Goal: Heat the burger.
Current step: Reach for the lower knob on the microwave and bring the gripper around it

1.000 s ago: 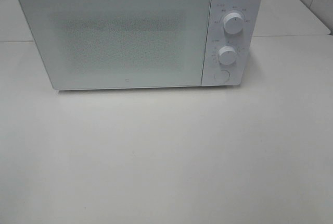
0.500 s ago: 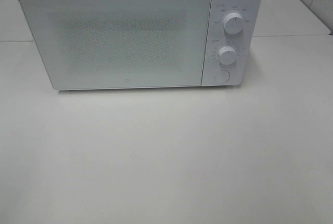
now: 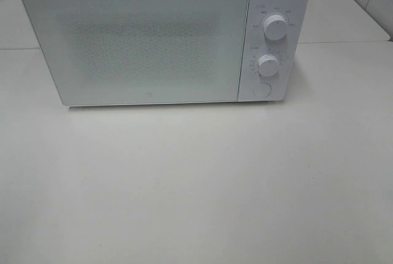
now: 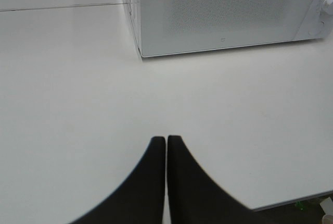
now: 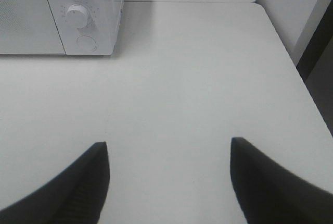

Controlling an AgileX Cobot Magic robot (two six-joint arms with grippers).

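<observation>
**Operator:** High view first. Where's the burger?

**Spotter:** You cannot tell. Your microwave stands at the tabletop's 12 o'clock end, and its frosted door is closed and hides the inside. At the door's 3 o'clock are the upper dial and lower dial, with the round button at their 6 o'clock.

**Operator:** Left wrist?

**Spotter:** Your left gripper hangs over bare tabletop, jaws pressed together, well apart from the microwave.

**Operator:** Right wrist?

**Spotter:** Your right gripper has its jaws wide apart with only tabletop between them.
</observation>
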